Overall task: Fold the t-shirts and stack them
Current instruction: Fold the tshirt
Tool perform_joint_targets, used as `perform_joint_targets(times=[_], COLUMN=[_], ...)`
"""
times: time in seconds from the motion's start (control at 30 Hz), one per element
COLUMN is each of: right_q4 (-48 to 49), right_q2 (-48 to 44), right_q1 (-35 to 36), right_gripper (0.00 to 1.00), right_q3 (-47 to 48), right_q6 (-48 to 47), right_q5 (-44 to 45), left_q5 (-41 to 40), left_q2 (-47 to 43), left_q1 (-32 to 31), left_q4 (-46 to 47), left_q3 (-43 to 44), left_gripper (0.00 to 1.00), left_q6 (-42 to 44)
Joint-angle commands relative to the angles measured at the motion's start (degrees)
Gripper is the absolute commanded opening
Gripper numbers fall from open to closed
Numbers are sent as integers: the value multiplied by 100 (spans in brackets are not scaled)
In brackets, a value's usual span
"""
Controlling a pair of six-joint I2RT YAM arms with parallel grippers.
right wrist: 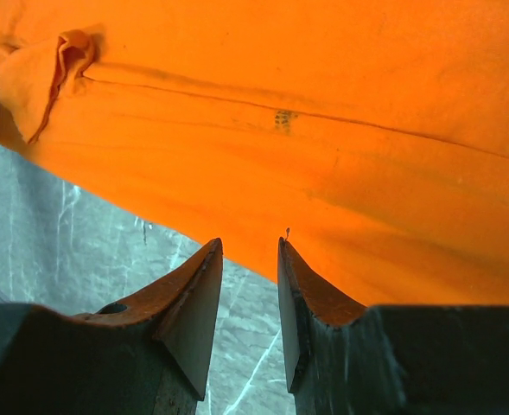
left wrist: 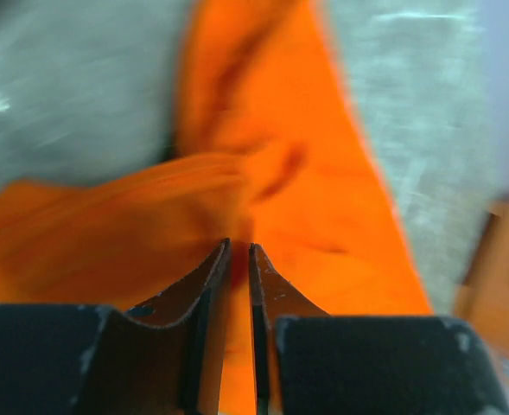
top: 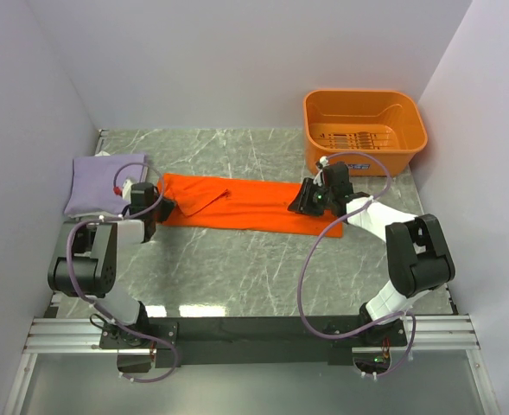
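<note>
The orange t-shirt [top: 245, 203] lies as a long, narrow strip across the middle of the table. The lavender t-shirt [top: 103, 180] sits folded at the far left. My left gripper [top: 161, 206] is at the strip's left end. In the blurred left wrist view its fingers [left wrist: 238, 246] stand almost together with a raised fold of orange cloth [left wrist: 323, 190] between them. My right gripper [top: 299, 206] hovers over the strip's right part. In the right wrist view it [right wrist: 250, 242] is open at the near edge of the orange cloth [right wrist: 323, 130], with both cloth and table showing in the gap.
A rigid orange basket [top: 366, 160] stands at the back right, close behind the right arm. Grey marble tabletop [top: 237, 268] stretches between the shirt and the arm bases. White walls close in the left, back and right sides.
</note>
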Motion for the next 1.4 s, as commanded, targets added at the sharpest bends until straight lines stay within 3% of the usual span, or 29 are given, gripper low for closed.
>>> perform_joint_targets(times=[0.0,0.1,0.3,0.57,0.8,1.13,1.37], right_q4=[-118,-198,-540,-1313,-1797,-2605,-3036], right_q2=[102,129,32,251,665,1245,1623], right_q1=[-52,-70,-44,272,501,809,1002], right_gripper=[39,40,40,41,41,41,41], right_q3=[272,263,421,851,1238,1704,1687], right_q6=[-91,-109,-284,-653,-864,-1110,-1409], right_q5=[158,273,650,1353,1793,2461,2234], left_q5=[-351,-185,-623,-1273,-1468,-1406,-1283], left_q2=[108,284,-321,-726,-138,1583,2446], left_q1=[41,208,243,-327,-1110,-1312,-1312], left_q4=[-322,-463,-1999,-3932,-4427,-4928,-5157], left_q3=[0,-18,746,1878,2601,3796,4288], left_gripper=[19,19,25,46,51,45,42], left_q6=[-289,-561,-378,8,140,404,624])
